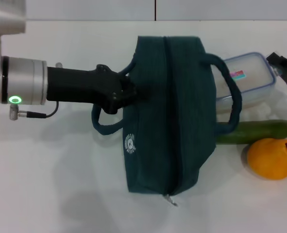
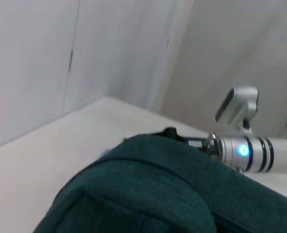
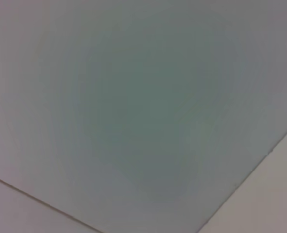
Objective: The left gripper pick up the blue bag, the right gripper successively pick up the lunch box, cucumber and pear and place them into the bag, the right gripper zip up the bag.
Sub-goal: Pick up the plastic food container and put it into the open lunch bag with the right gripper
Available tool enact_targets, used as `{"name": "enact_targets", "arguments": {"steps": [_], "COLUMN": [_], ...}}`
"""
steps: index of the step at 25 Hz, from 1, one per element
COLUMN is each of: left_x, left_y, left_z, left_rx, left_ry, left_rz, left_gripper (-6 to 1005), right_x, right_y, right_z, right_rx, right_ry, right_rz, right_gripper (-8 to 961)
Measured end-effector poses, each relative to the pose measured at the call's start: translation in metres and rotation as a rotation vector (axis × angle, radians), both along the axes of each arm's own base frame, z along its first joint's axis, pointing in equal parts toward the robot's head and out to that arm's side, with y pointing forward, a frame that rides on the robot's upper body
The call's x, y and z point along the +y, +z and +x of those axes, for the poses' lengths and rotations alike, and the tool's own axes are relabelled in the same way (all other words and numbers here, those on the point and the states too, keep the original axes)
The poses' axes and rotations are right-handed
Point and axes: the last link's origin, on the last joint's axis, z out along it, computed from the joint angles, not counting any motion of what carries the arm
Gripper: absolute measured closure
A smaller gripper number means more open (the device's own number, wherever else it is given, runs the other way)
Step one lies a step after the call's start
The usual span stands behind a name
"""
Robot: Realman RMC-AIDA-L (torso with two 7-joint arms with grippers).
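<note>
Here my left pincer (image 1: 126, 92) is clenched on the near handle of the blue bag (image 1: 172, 116), while the lunch box (image 1: 245, 80), cucumber (image 1: 260, 131) and pear (image 1: 272, 158) lie right of it on the bench (image 1: 46, 184).

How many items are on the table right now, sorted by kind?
Bags: 1, the blue bag, zipper closed, left claw at its handle
Containers: 1, the lunch box
Vegetables: 1, the cucumber
Fruit: 1, the pear
Total: 4
</note>
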Motion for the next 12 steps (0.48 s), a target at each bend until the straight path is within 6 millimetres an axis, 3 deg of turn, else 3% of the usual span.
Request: {"name": "enact_targets", "arguments": {"steps": [12], "left_x": [-0.005], "left_y": [0.006], "left_z": [-0.002], "left_rx": [-0.051], "left_ry": [0.031], "left_rz": [-0.004], "left_gripper": [934], "right_x": [-0.014], "right_y": [0.019], "right_z": [-0.002], "right_rx": [-0.125], "right_ry": [0.156], "right_rz": [0.129], "right_gripper": [847]}}
